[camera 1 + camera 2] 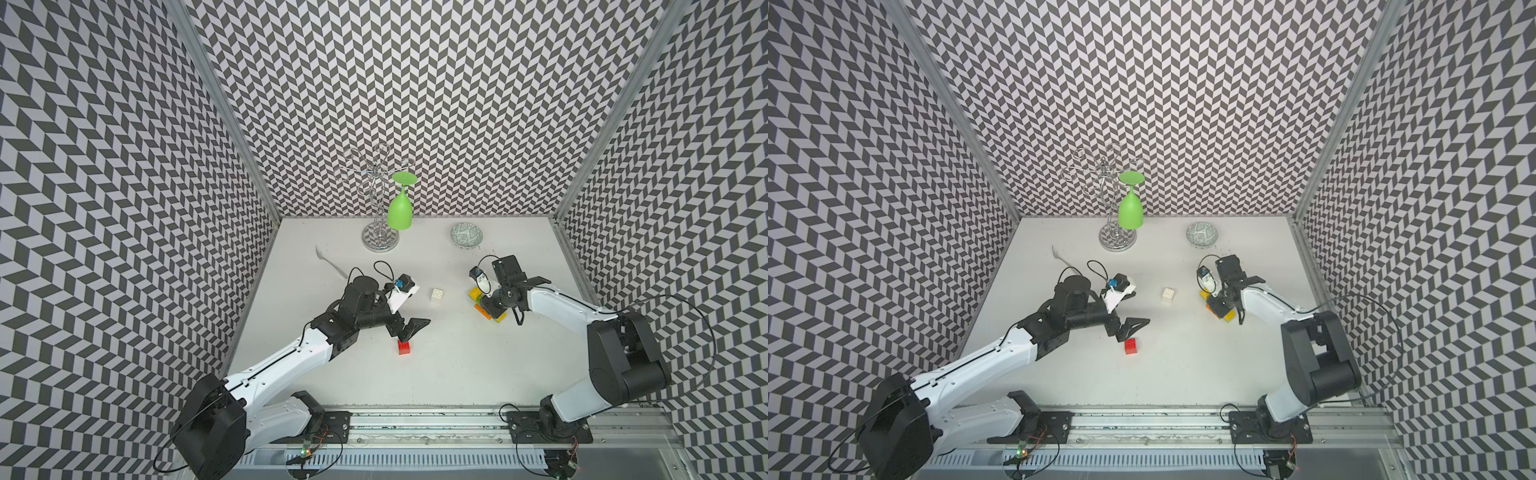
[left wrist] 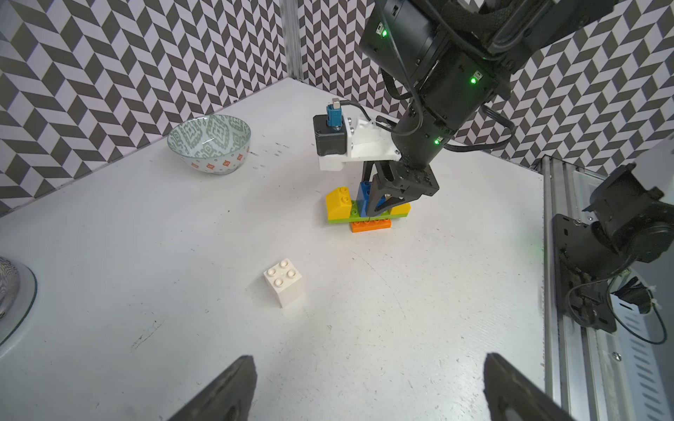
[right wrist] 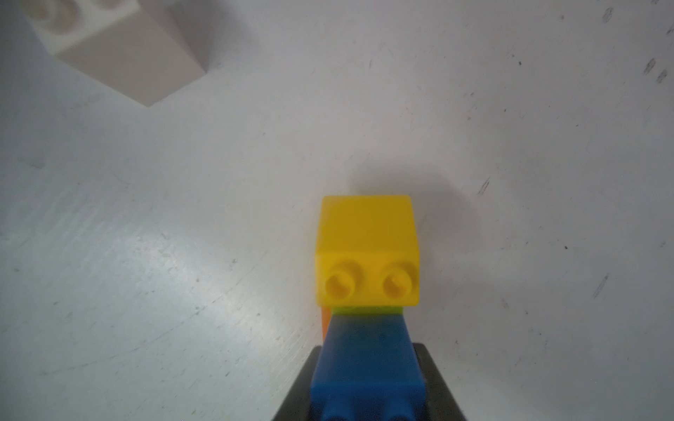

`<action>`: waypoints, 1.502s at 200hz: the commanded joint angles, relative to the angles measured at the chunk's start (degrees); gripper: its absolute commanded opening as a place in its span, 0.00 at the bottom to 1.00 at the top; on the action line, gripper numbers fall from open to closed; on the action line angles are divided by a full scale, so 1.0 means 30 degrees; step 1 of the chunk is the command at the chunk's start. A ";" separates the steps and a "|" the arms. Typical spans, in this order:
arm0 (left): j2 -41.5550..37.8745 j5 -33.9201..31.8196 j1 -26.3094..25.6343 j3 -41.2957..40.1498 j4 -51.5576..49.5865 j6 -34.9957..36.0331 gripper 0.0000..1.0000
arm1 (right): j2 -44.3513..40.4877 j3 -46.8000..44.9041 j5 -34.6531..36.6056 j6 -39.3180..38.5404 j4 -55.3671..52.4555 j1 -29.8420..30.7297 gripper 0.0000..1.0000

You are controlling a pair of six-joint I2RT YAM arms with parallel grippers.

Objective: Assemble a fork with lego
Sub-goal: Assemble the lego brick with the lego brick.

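The fork is part built and stands on the right half of the worktop, studs up. An orange brick is at the bottom, and a lime-green layer lies across it. On top sit three prongs in a row: a yellow brick, a blue brick in the middle, and a second yellow one.

The right claw comes down on it from above and is clamped on the blue brick. In the right wrist view its dark fingers press both sides of that brick.

The white brick stands alone near the middle of the worktop, apart from the build. The red brick lies on the left-hand side, nearer the front edge.

The left claw hangs just beside the red brick with its fingers spread wide and nothing between them.

At the back, a patterned bowl sits behind the right arm. A green glass hangs upside down from a wire rack, and a thin pale plastic fork lies to the rack's left.
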 commanded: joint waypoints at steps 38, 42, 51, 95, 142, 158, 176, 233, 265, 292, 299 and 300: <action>-0.0063 -0.0103 -0.0067 0.0150 0.0382 0.0264 0.98 | -0.1318 -0.1053 -0.0543 -0.0012 -0.0065 -0.0115 0.00; -0.0078 -0.0112 -0.0075 0.0142 0.0362 0.0264 0.99 | -0.1400 -0.1094 -0.0584 0.0010 -0.0066 -0.0115 0.00; -0.0115 -0.0109 -0.0071 0.0149 0.0363 0.0264 0.99 | -0.1530 -0.1207 -0.0665 -0.0030 0.0011 -0.0111 0.00; -0.0398 -0.0199 -0.0086 -0.0019 0.0304 0.0260 0.99 | -0.0834 -0.1191 -0.0261 -0.0045 0.0128 -0.0086 0.00; -0.0478 -0.0316 -0.0086 -0.0183 0.0325 0.0350 0.98 | 0.0078 -0.0807 0.0229 -0.0837 -0.0138 -0.0088 0.00; -0.0448 -0.0323 -0.0079 -0.0198 0.0314 0.0356 0.99 | 0.0335 -0.0704 0.0113 -0.1147 -0.0352 -0.0087 0.00; -0.0437 -0.0365 -0.0068 -0.0240 0.0315 0.0411 0.99 | 0.0342 -0.0718 0.0026 -0.1522 -0.0543 -0.0093 0.00; -0.0357 -0.0375 -0.0071 -0.0188 0.0296 0.0433 0.98 | 0.1706 -0.0131 -0.0913 -0.1886 -0.1673 -0.0108 0.00; -0.0302 -0.0411 -0.0071 -0.0166 0.0238 0.0495 0.98 | 0.2783 0.0062 -0.0447 -0.1100 -0.1927 -0.0115 0.00; -0.0126 -0.0389 -0.0070 -0.0178 0.0251 0.0484 0.99 | 0.2359 -0.0256 -0.0934 -0.1049 -0.1730 -0.0174 0.00; -0.0095 -0.0382 -0.0070 -0.0156 0.0250 0.0497 0.99 | 0.2430 -0.0307 -0.0953 -0.1102 -0.1740 -0.0172 0.00; -0.0079 -0.0382 -0.0056 -0.0155 0.0244 0.0498 0.98 | 0.2467 -0.0322 -0.0910 -0.1115 -0.1728 -0.0173 0.00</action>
